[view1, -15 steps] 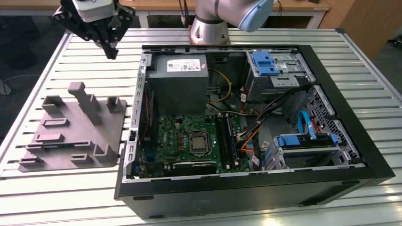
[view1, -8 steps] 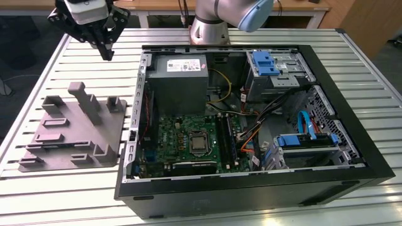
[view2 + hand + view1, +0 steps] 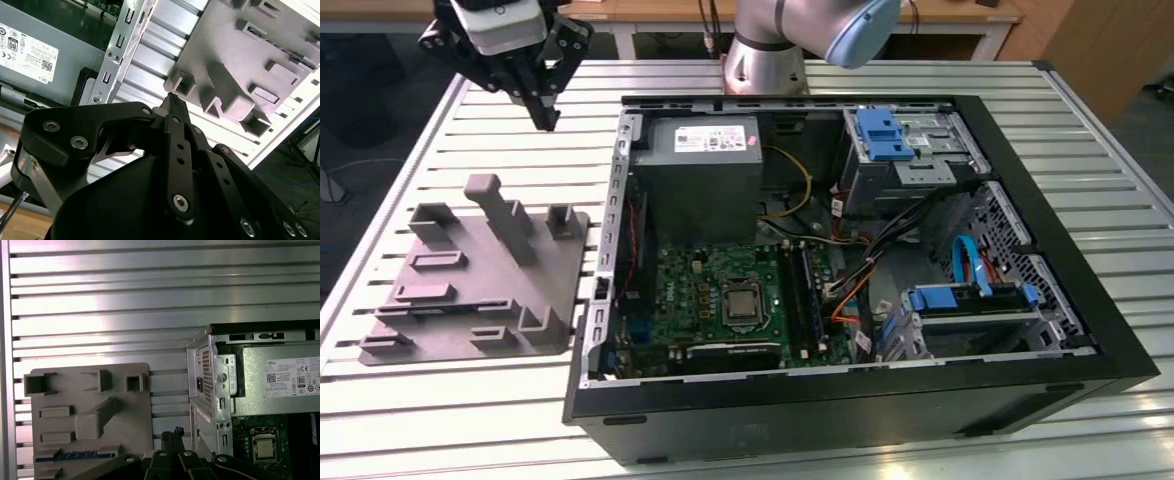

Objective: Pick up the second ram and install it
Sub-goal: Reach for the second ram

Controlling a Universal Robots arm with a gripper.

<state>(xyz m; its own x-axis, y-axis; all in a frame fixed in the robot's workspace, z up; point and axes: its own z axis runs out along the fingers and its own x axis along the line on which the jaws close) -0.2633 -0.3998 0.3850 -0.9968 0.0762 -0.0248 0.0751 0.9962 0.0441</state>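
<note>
A thin dark strip that I take for the second ram [image 3: 75, 455] lies on edge in a slot of the grey holder [image 3: 90, 390], at the end farthest from my gripper; the second wrist view shows this ram [image 3: 260, 31] in the holder [image 3: 240, 60] as well. My gripper [image 3: 544, 118] hangs above the slatted table, beyond the holder [image 3: 467, 280] on the exterior view's left. Its fingertips [image 3: 172, 100] meet at a point with nothing between them, so it is shut. The green motherboard [image 3: 720, 300] lies in the open computer case [image 3: 854, 400].
The case's metal wall [image 3: 212, 385] stands close beside the holder. A grey power supply [image 3: 700, 150] fills the case's far corner, with cables and blue drive brackets [image 3: 887, 135] on the exterior view's right. A tall post [image 3: 500, 215] rises from the holder.
</note>
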